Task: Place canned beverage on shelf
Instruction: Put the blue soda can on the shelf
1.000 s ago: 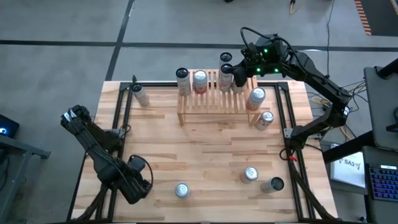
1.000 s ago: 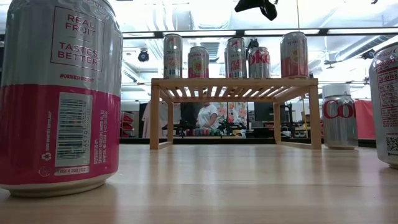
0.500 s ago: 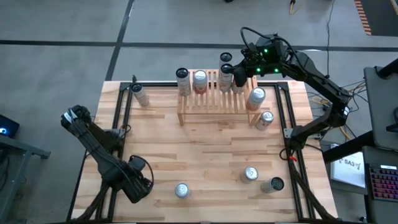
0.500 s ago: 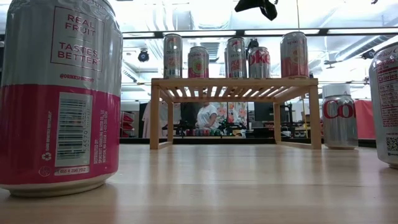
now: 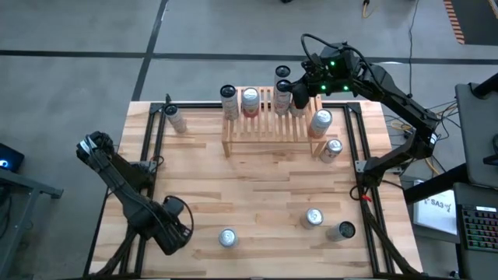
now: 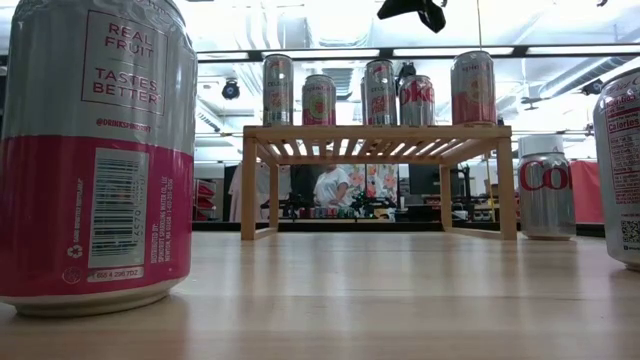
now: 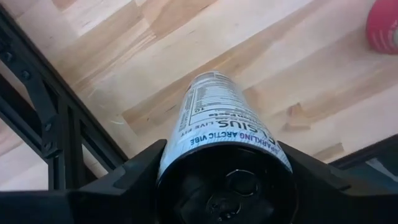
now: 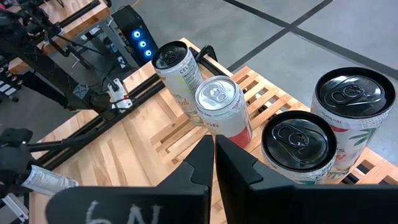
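Since the earlier frames the cans and both arms are sitting where they were; only the left gripper (image 5: pixel 173 231), at the table's near left corner, is narrowing its fingers. In its wrist view they are flanking a slim white can (image 7: pixel 222 134); whether they are touching it I cannot tell. The right gripper (image 8: pixel 214 152) is hovering pinched together above the cans on the shelf (image 5: pixel 264 128), which is standing at the far middle.

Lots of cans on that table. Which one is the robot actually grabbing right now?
The white can between the left gripper fingers, at the table's near left corner. Every other can stands free, on the shelf or tabletop.
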`<state>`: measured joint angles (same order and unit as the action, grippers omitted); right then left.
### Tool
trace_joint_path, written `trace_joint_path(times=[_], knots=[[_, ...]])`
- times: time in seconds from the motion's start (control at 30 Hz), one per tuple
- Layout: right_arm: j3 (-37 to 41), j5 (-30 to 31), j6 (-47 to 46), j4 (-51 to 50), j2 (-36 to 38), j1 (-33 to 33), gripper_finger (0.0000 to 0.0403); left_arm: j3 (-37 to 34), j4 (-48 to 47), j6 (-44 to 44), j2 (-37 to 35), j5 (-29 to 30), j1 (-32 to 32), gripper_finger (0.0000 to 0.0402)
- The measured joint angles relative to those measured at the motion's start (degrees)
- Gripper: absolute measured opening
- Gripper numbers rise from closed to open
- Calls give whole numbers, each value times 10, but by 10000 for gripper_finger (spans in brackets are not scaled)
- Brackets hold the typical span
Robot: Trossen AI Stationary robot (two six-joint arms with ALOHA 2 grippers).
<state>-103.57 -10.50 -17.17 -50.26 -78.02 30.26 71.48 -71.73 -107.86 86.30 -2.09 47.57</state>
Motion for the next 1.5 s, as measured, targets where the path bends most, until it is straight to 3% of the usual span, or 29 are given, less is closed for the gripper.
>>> trace_joint_path(times=[0.37, 0.6, 0.77, 1.1, 1.33, 1.5], knots=[[0, 0, 7, 0, 0, 0, 9, 94, -103, 29, 0, -3, -9, 242], [0, 0, 9, 0, 0, 0, 9, 162, -184, 98, 0, 7, -48, 242], [0, 0, 9, 0, 5, 0, 9, 179, -181, 163, -1, 47, -97, 242], [0, 0, 15, -1, 35, 0, 9, 183, -184, 326, -1, 46, -187, 242], [0, -6, 12, -7, 53, 0, 9, 228, -183, 413, -1, 47, -236, 242], [-1, -90, 21, -18, 59, 0, 9, 284, -183, 470, -1, 94, -272, 242]])
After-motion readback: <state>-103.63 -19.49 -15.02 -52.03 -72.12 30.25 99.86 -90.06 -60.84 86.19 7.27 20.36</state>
